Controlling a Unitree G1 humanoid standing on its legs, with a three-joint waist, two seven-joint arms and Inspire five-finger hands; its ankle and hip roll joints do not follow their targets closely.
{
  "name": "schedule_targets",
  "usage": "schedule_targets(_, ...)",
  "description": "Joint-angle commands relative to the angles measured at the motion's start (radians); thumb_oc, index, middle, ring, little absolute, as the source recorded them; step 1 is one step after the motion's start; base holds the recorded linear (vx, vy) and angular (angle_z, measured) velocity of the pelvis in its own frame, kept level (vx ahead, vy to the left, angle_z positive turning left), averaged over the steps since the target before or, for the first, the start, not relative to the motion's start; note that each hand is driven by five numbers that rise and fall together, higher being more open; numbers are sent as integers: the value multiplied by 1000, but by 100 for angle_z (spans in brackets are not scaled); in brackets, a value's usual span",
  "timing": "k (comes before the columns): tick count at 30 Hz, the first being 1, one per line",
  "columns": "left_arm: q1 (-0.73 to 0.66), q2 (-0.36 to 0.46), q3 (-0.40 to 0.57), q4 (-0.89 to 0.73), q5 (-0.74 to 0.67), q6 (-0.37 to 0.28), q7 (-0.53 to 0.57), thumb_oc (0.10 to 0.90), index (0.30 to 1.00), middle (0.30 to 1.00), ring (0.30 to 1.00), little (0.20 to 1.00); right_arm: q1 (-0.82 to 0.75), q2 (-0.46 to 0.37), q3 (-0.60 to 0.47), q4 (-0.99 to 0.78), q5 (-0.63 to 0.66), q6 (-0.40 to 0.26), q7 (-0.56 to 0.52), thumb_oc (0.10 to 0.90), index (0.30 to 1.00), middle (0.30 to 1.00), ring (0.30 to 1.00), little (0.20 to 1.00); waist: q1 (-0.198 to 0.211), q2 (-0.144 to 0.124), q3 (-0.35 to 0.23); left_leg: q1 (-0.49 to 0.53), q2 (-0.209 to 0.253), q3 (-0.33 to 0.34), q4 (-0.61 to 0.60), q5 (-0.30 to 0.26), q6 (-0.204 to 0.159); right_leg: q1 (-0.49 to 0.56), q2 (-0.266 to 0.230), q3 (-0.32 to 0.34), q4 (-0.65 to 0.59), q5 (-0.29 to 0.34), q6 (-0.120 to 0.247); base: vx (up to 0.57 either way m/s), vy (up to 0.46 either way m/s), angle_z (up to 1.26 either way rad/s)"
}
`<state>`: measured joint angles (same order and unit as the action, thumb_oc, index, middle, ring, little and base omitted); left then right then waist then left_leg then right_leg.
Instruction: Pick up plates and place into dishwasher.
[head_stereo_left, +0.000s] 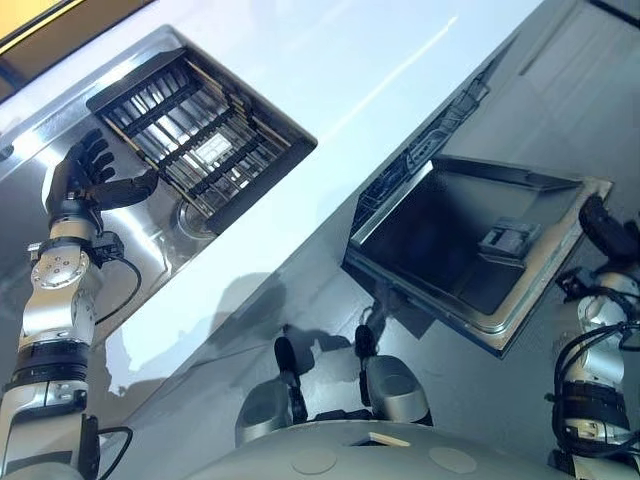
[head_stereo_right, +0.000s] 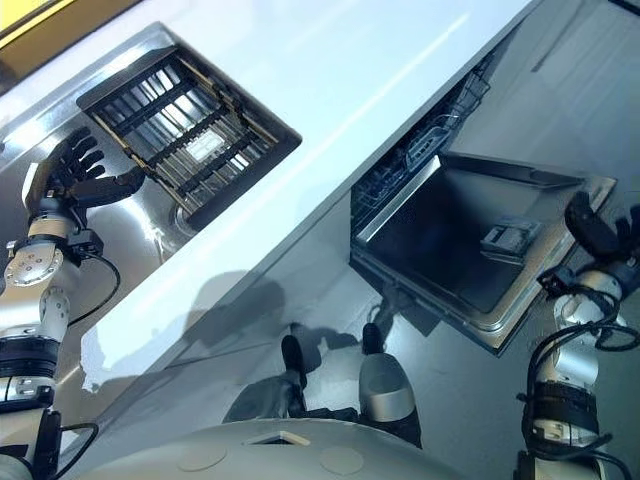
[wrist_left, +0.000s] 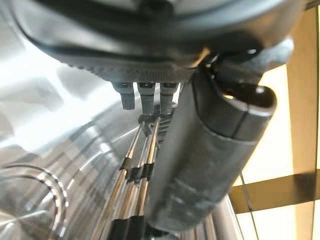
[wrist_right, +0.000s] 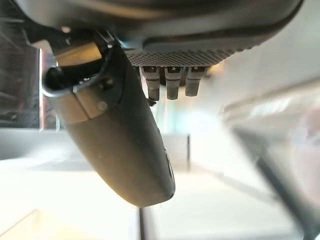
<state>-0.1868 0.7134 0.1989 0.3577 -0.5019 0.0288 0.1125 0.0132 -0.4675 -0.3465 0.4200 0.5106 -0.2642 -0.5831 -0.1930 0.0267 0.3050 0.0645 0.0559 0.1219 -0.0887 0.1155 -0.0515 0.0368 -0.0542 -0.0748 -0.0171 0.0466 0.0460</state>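
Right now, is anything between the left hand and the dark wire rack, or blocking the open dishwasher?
Nothing visible does. The left hand is at the edge of the dark wire rack in the steel sink. The grey dishwasher door lies open; the right hand is beside it. The rack holds no plates that I can see.

A white surface (head_stereo_left: 330, 90) runs diagonally across the view, with a steel sink (head_stereo_left: 150, 255) set into it. A dark wire rack (head_stereo_left: 200, 130) sits in the sink, and a round drain (head_stereo_left: 195, 220) shows just beside the rack.
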Motion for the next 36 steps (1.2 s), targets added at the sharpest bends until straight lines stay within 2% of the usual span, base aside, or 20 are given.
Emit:
schedule_targets(1,-121,115,31,10,-56,-154,9,800,900,900,900,900,-12,-89,-8,39,24,-160,-41,800,900,900,900,900,-4,41,-92,-16,-77,22,56,-151,39,-91,52,-47,196,-151,85,-1,-243,-4)
schedule_targets(5,-153,131,6,12,-62,-136,17,800,900,900,900,900,-4,-67,4,176,139,-176,-36,800,900,900,900,900,3,48,-77,-26,-65,6,72,-148,34,-94,58,-61,234,-175,74,-18,-217,-1)
schedule_targets(6,-171,133,-1,12,-76,-134,25,800,900,900,900,900,-6,-47,8,230,235,-210,-22,800,900,900,900,900,7,56,-62,-38,-60,-4,79,-145,31,-102,61,-65,258,-188,69,-45,-151,1)
schedule_targets(7,-174,134,-3,13,-79,-133,26,800,900,900,900,900,-7,-47,8,237,246,-212,-17,800,900,900,900,900,7,55,-61,-40,-60,-6,80,-145,31,-104,61,-66,262,-190,68,-67,-199,3)
schedule_targets(9,-194,137,-9,19,-113,-144,39,800,900,900,900,900,-13,-29,10,297,319,-246,-19,800,900,900,900,900,12,64,-42,-57,-56,-20,89,-141,28,-118,63,-70,295,-208,61,-74,-171,10)
schedule_targets(12,-259,137,-27,43,-166,-167,86,800,900,900,900,900,-46,-28,20,374,400,-252,-14,800,900,900,900,900,15,84,0,-100,-54,-35,116,-132,19,-155,60,-75,347,-227,47,-146,-150,16)
schedule_targets(15,-343,131,-56,91,-207,-207,135,800,900,900,900,900,-104,-35,38,430,532,-254,39,800,900,900,900,900,16,113,57,-171,-55,-44,168,-125,11,-216,52,-75,429,-254,25,-202,-97,18)
schedule_targets(18,-431,138,-75,157,-236,-252,156,800,900,900,900,900,-165,-42,64,472,713,-238,188,800,900,900,900,900,14,137,115,-269,-63,-49,255,-127,6,-301,39,-70,536,-285,-2,-233,-60,17)
schedule_targets(20,-465,153,-80,177,-245,-259,169,800,900,900,900,900,-186,-40,80,472,793,-215,266,800,900,900,900,900,15,150,135,-307,-67,-52,289,-129,6,-337,35,-69,583,-299,-15,-144,-32,26)
schedule_targets(21,-486,168,-77,191,-267,-258,172,800,900,900,900,900,-194,-38,87,479,855,-180,329,800,900,900,900,900,15,154,147,-333,-69,-53,316,-134,7,-361,31,-71,616,-310,-23,-137,-42,22)
schedule_targets(24,-541,204,-72,241,-334,-263,172,800,900,900,900,900,-212,-33,107,524,975,-96,476,800,900,900,900,900,17,160,174,-404,-79,-58,391,-151,10,-428,20,-73,700,-338,-44,-121,-34,11)
schedule_targets(26,-565,216,-75,264,-357,-265,175,800,900,900,900,900,-222,-28,117,548,1028,-63,536,800,900,900,900,900,18,155,183,-437,-87,-61,434,-175,13,-460,8,-72,746,-362,-49,-78,-21,3)
schedule_targets(31,-613,224,-89,279,-375,-257,158,800,900,900,900,900,-265,-13,152,546,1111,-18,651,800,900,900,900,900,28,150,195,-480,-99,-74,486,-200,17,-502,-10,-72,784,-372,-55,-21,11,22)
schedule_targets(36,-602,211,-93,216,-374,-238,91,800,900,900,900,900,-306,14,226,413,1139,58,862,800,900,900,900,900,47,136,195,-476,-104,-82,485,-208,18,-499,-11,-69,748,-345,-47,19,65,3)
